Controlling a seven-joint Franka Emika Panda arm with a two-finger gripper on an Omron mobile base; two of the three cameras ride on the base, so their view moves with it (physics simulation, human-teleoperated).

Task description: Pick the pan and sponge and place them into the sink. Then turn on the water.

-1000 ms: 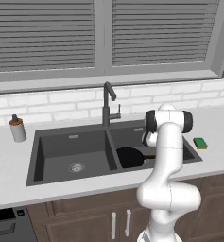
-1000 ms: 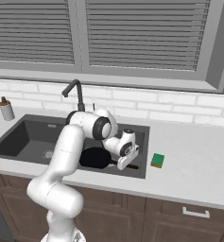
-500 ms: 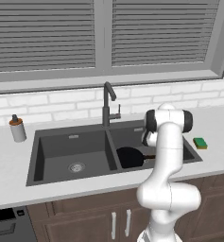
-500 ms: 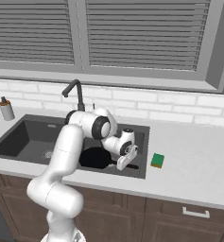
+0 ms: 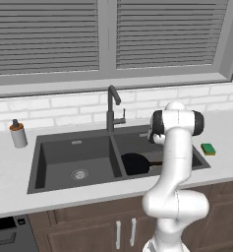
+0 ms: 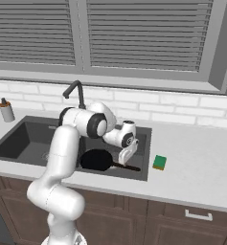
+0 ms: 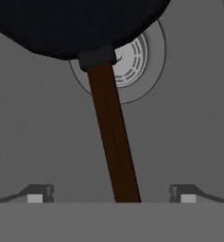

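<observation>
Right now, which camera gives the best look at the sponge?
The right base view: the sponge lies in plain sight on the counter, just right of the sink, nothing blocking it. The left base view shows it smaller, beyond the arm.

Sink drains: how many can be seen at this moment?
2. One drain sits in the left basin floor; the other drain lies in the right basin, partly covered by the pan.

**Pan in the right basin, sponge out on the bench**

My pan (image 5: 133,163) lies in the right basin of the sink (image 5: 73,145), its handle under my end effector (image 6: 125,158). The sponge (image 5: 208,148) rests on the bench (image 6: 196,158), right of the sink. The faucet (image 5: 112,106) stands behind the divider.
</observation>
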